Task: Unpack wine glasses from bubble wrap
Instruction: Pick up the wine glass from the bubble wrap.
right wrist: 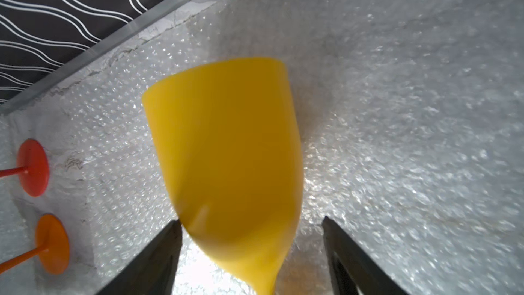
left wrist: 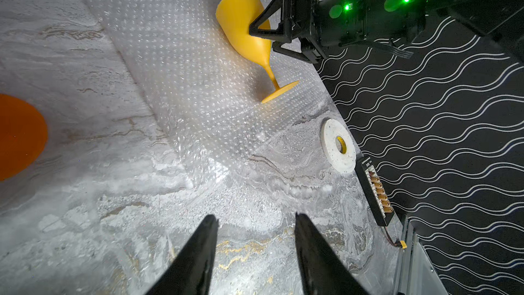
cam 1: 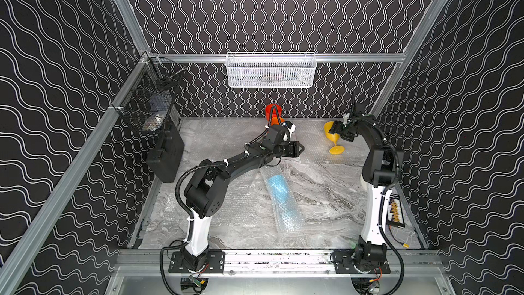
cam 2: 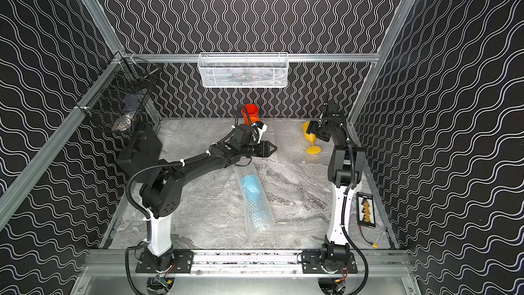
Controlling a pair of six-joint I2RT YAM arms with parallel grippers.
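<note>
right wrist view: we see the right pincer (right wrist: 251, 220) wide around the tilted yellow goblet (right wrist: 226, 143), plus red foot (right wrist: 32, 167), orange foot (right wrist: 52, 244); left wrist view alone: left pincer (left wrist: 255, 216) parted, empty.

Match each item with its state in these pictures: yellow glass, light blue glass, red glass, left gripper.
Items:
1. yellow glass
2. light blue glass
3. red glass
4. left gripper

States:
A. open, holding nothing
B. standing upright, unwrapped
C. tilted, unwrapped
D. rolled inside bubble wrap

Pairs: 1-C, 2-D, 3-B, 4-A
</note>
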